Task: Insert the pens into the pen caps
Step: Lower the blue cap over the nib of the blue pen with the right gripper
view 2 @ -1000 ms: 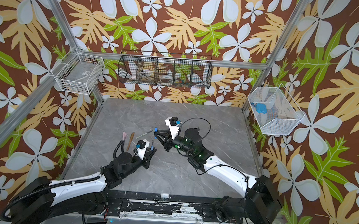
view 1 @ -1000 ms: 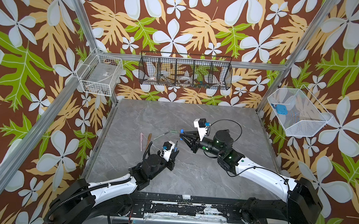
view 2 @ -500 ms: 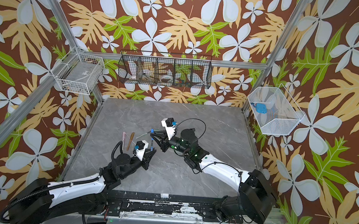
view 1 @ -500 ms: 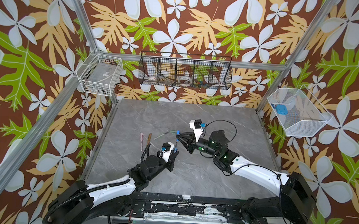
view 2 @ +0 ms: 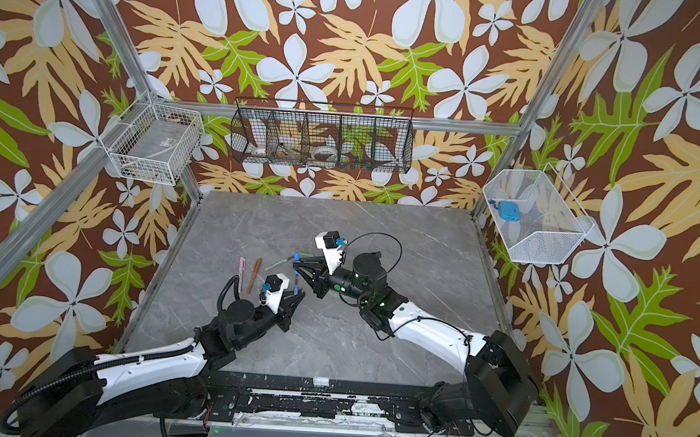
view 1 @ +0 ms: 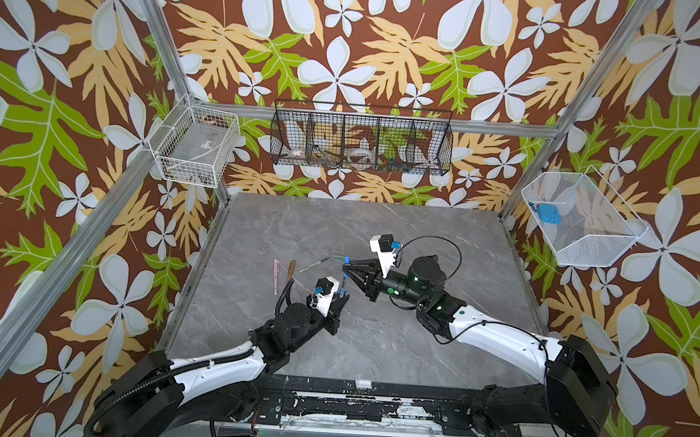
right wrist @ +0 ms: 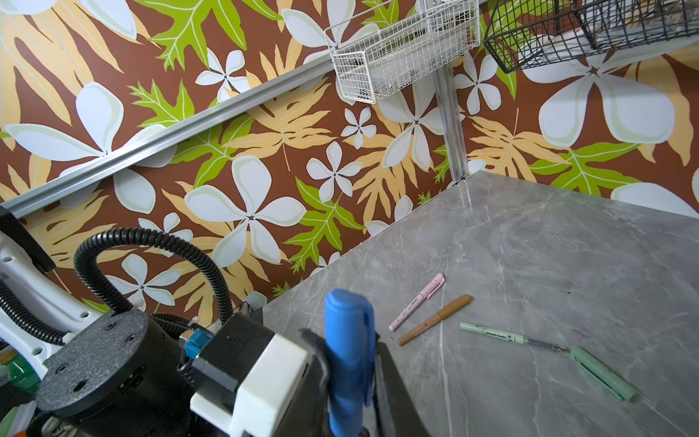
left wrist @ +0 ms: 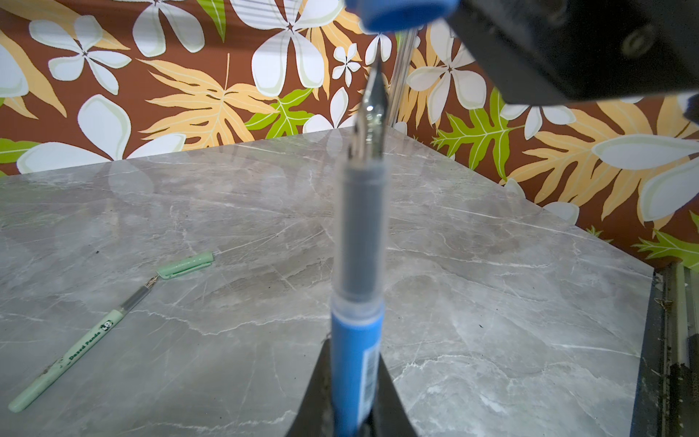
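Right end effector [view 1: 347, 268], clamping blue cap [right wrist: 348, 333], moved toward left end effector [view 1: 341, 299] clamping blue pen [left wrist: 355, 359] above marble table [view 1: 374, 333].

The green pen [left wrist: 75, 352] carries the words "Dazed Panda" in dark letters along its barrel, followed by a tiny panda face. In the right wrist view the green pen [right wrist: 491, 333] shows the same print, though there it is too small to read in full. The blue pen [left wrist: 355, 363] bears a white strip with a barcode whose digits cannot be made out, and the pink pen [right wrist: 416, 300] has dark printing too small to read.
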{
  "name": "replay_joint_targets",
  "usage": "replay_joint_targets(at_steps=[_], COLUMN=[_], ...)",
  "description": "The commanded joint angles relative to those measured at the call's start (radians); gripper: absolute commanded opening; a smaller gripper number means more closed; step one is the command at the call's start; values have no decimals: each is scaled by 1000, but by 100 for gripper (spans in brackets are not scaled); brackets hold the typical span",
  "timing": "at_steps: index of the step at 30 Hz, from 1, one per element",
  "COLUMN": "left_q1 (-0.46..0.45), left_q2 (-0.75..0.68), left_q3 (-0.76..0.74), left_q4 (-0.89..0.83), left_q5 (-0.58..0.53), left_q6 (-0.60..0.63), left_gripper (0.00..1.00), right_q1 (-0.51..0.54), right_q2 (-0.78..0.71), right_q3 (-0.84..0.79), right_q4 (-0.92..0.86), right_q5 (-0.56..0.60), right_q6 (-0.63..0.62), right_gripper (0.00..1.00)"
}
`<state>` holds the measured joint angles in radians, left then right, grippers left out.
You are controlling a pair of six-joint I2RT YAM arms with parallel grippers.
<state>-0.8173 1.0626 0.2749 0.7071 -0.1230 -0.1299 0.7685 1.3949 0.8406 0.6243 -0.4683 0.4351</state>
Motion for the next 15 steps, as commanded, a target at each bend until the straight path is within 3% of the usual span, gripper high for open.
replay_joint_targets(at_steps=[1, 15], left_q1=[-2, -2], left_q2=[0, -10], left_q3=[6, 3], left_q4=[39, 38], left_q5=[-2, -4], left_q6=[0, 0], left_gripper=[0, 0], right_q1=[0, 0], right_q2=[2, 29], right_q3=[-4, -17], right_q4=[37, 61], right_q5=[-9, -10], right_q6=[9, 26], right_gripper=[20, 20])
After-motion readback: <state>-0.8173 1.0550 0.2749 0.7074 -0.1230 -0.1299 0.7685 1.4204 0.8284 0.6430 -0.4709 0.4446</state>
